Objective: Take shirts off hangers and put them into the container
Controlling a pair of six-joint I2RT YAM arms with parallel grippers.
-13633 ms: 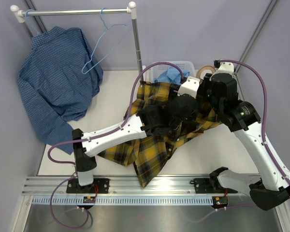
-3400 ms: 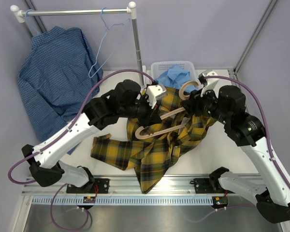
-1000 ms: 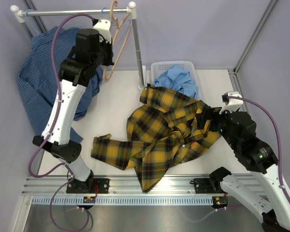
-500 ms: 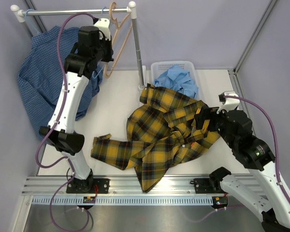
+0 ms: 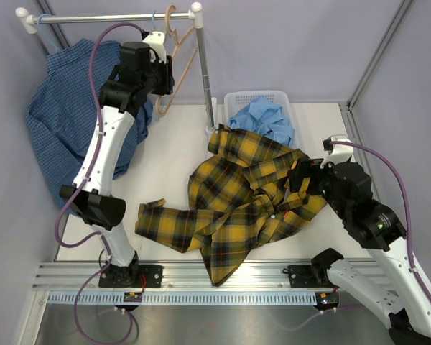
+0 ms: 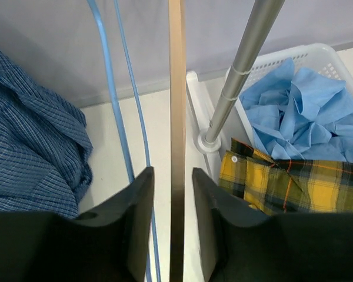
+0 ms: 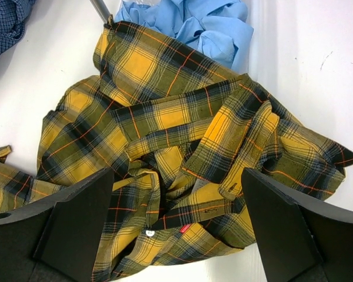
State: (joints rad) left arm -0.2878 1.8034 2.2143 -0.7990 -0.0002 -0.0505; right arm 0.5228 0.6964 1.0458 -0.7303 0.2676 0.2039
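Your left gripper point(image 6: 172, 176) has jaws parted around the thick tan wooden hanger point(image 6: 176, 88): back straight out, don't snag it. Right gripper point(image 7: 176, 176) gapes empty above the yellow-and-black plaid shirt point(image 7: 165, 117).

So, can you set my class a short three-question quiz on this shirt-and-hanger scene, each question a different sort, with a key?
1. True or false: the plaid shirt lies wholly inside the white basket.
2. Which shirt is in the basket? A a white one; B the light blue shirt; C the plaid one.
3. What hangs between the fingers of the left end effector?
Key: 1 false; 2 B; 3 the tan hanger.
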